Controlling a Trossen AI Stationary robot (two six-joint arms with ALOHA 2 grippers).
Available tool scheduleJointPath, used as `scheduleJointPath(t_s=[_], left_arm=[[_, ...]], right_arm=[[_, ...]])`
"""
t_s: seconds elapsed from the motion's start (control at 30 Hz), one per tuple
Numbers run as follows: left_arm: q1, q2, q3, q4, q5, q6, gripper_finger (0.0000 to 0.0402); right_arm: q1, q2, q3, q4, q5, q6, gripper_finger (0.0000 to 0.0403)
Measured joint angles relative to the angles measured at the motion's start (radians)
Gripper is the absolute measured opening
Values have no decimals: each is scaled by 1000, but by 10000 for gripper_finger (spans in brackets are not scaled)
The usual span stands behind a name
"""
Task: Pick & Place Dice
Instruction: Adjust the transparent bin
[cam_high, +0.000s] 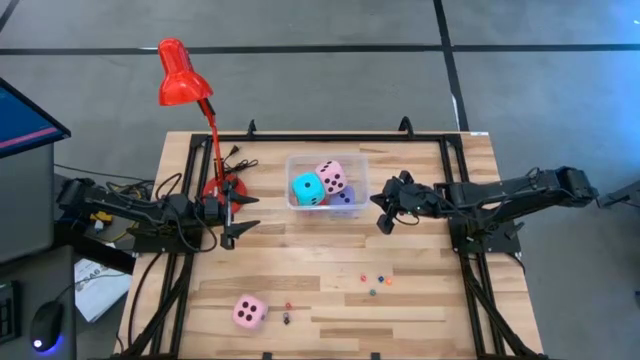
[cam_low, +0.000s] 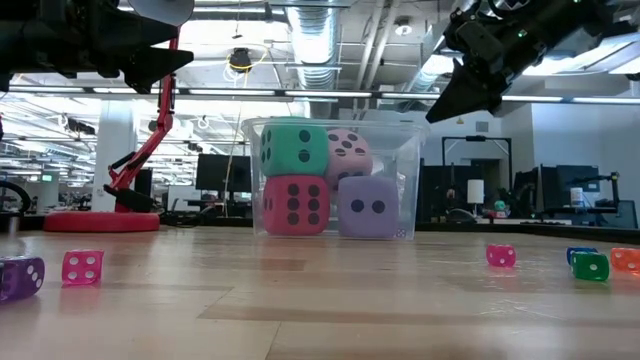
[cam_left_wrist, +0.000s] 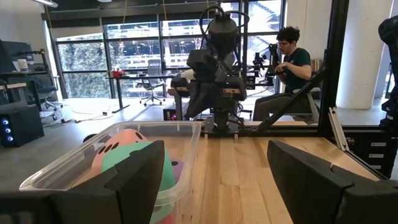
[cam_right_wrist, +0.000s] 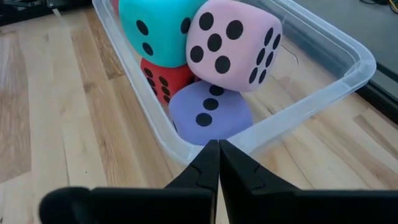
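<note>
A clear plastic bin stands at the table's far middle. It holds a cyan die, a pink die, a lavender die and a red die; the cyan and pink lie on top. Another pink die rests on the table near the front left. My right gripper hovers shut just right of the bin, above its rim, touching nothing. My left gripper stands open left of the bin, raised off the table, nothing between its fingers.
A red desk lamp has its base by my left gripper. Several small coloured dice lie scattered on the near half of the table. Beyond the table a person sits at a desk.
</note>
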Motion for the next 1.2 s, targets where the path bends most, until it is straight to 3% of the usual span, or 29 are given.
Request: scheduleJointPath(t_s=[1.2], left_arm=[[0, 0, 0, 22, 0, 0, 274]], right_arm=[[13, 0, 0, -47, -24, 61, 8]])
